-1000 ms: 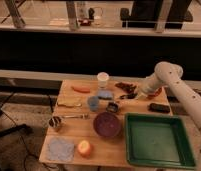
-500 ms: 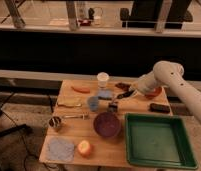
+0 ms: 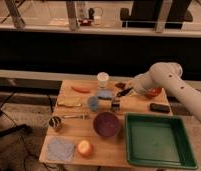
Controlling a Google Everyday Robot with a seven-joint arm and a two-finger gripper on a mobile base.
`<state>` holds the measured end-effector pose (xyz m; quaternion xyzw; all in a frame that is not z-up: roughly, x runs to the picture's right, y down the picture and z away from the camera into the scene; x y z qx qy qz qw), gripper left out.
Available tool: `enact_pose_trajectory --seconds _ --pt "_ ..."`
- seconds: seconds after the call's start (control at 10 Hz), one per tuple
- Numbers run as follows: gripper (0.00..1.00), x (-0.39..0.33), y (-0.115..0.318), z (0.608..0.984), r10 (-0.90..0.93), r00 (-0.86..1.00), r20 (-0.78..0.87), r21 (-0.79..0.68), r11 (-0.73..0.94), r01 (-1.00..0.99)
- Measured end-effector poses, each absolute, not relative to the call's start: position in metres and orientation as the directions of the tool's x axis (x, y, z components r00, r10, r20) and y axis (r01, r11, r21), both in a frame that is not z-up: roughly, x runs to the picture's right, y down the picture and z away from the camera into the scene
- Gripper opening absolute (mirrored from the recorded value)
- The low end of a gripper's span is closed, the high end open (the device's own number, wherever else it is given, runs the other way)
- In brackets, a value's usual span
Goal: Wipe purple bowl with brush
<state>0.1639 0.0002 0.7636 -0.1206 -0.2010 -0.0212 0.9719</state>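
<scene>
The gripper (image 3: pixel 123 93) is hanging over the far middle of the table (image 3: pixel 76 131), just above and right of the brush (image 3: pixel 115 105), already holding it. It's clamped. The purple bowl (image 3: pixel 107 123) is sitting nearer, just left of the green tray (image 3: pixel 159 161), waiting for its wipe. I'm not seeing any readable labels.

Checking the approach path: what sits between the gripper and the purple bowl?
In the camera view, the brush lies between the gripper, which is over the far side of the table, and the purple bowl.
</scene>
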Motion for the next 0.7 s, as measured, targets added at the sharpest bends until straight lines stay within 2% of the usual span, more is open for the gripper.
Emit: enact_pose_trajectory --seconds 0.5,0.7 --pt "0.00 0.152 -0.010 0.725 -0.067 0.922 0.381 -0.122 0.985 0.122" --pt "0.00 0.149 -0.009 0.693 -0.101 0.923 0.372 -0.073 0.988 0.138"
